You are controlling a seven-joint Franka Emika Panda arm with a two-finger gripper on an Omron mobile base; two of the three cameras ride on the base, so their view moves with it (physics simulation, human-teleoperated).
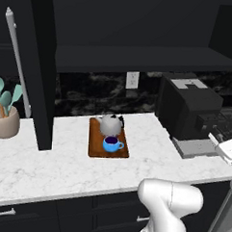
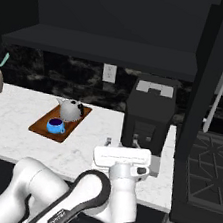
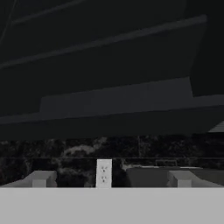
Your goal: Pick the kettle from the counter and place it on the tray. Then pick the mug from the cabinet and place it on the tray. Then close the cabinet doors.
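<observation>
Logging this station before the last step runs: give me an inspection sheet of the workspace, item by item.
Surface: white marble counter, bare around the tray.
Job's things: kettle and blue mug both on the wooden tray; cabinet shelf bare; cabinet doors open, left door, right door.
Clutter: beige utensil pot with teal utensils; black coffee machine.
Grippers: gripper, jaws open, holding nothing, facing the wall outlet.
Cables: nothing seen.
Surroundings: dark marbled backsplash; stove grate at right.
</observation>
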